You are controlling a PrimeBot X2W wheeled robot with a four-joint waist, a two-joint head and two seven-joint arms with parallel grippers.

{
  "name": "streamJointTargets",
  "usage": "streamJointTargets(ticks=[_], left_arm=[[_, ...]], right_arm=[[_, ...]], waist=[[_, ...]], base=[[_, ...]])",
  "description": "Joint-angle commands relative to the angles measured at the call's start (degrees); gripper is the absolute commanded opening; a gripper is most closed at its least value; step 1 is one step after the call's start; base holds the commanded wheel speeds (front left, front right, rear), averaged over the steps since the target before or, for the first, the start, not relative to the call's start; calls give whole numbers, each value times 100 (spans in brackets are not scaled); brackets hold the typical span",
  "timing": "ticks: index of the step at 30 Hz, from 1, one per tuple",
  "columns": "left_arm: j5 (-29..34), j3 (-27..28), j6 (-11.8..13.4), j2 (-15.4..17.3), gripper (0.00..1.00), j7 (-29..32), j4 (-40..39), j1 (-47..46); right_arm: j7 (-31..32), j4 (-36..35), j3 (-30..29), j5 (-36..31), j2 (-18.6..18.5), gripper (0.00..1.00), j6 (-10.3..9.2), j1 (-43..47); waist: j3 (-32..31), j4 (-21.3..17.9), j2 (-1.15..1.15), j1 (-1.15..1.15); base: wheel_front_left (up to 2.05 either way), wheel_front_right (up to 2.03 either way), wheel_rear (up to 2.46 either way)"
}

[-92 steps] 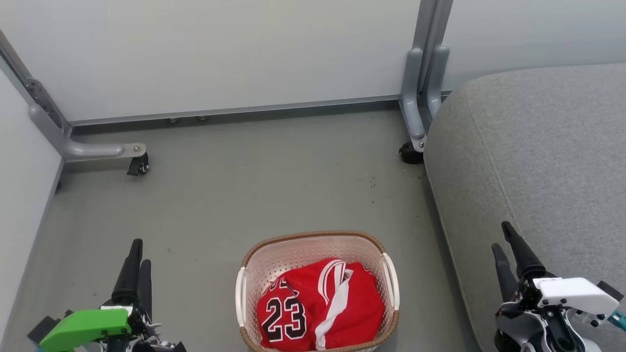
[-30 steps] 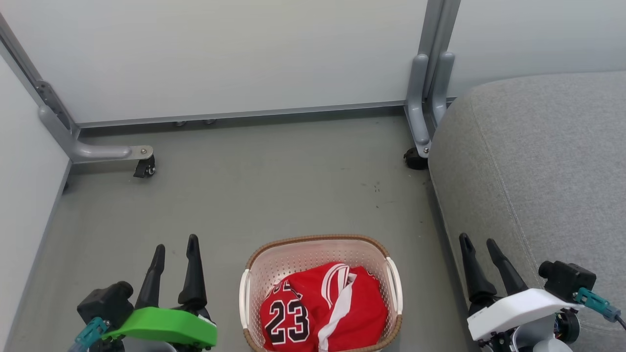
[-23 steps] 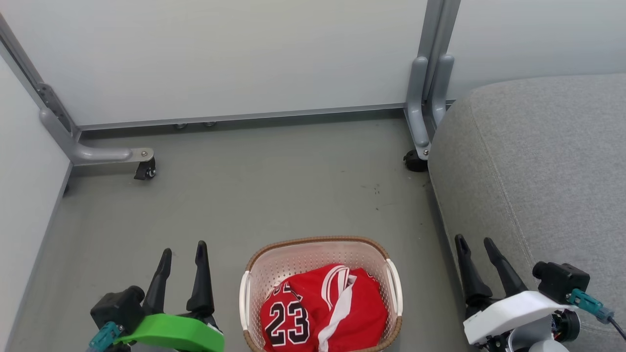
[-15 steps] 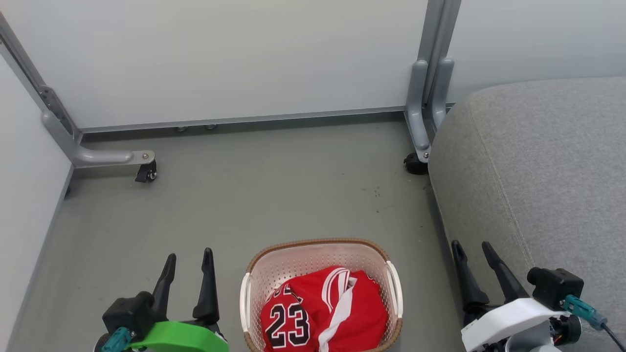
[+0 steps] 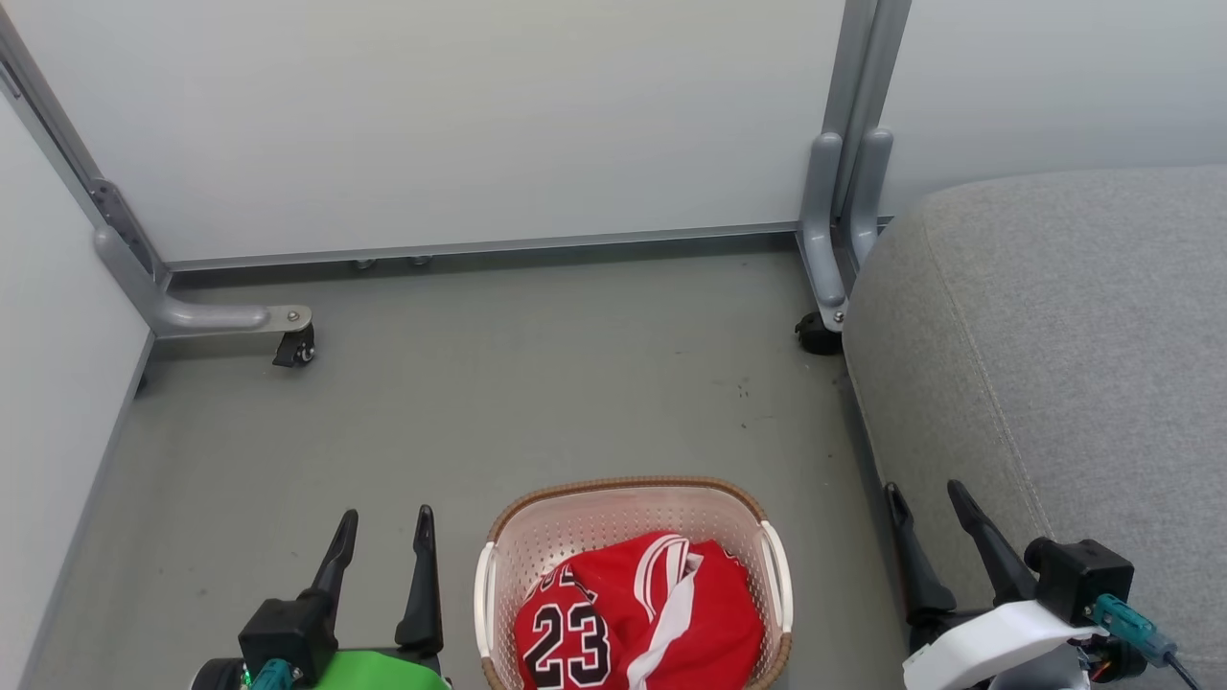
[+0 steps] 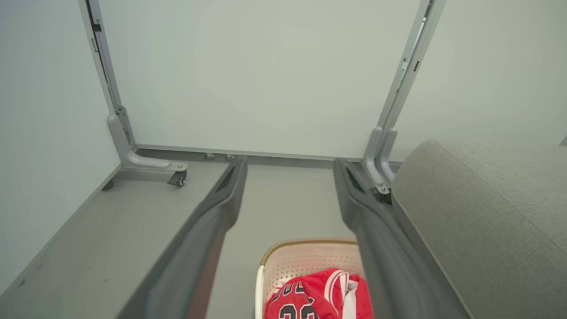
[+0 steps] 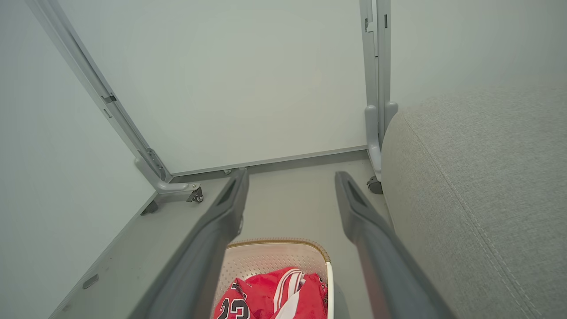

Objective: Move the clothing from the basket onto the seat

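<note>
The red clothing (image 5: 637, 618), number 23 facing up, lies bunched in the basket (image 5: 623, 486) at the bottom centre of the head view. The basket stands on the grey floor (image 5: 479, 402), with the grey seat (image 5: 1054, 335) just beside it on the right of the frame. The left gripper (image 5: 387, 513) at lower left and the right gripper (image 5: 922, 487) at lower right flank the basket without touching it, fingers spread wide, holding nothing

Pale grey partition panels (image 5: 479, 125) are standing on grey metal caster feet (image 5: 230, 316), enclosing a smooth dull grey-green floor (image 5: 518, 383) under even light.
</note>
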Motion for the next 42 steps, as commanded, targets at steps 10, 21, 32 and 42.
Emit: streamJointTargets(ticks=[10,21,32,42], left_arm=[[571,3,46,38,100,-159,36,81],[1039,-9,66,41,100,-270,40,144],[1261,-52,82,43,100,-338,31,171],[1223,-38,70,42,100,-338,55,198]], right_arm=[[-176,-45,41,-476,20,100,2,56],[-285,-26,99,-865,22,100,2,124],[-350,4,159,-1116,9,100,1,145],[-351,29,187,-1090,32,100,1,157]], waist=[[-45,14,0,0],[-113,42,0,0],[-153,91,0,0],[-191,96,0,0]], base=[[0,0,0],[0,0,0],[0,0,0],[0,0,0]])
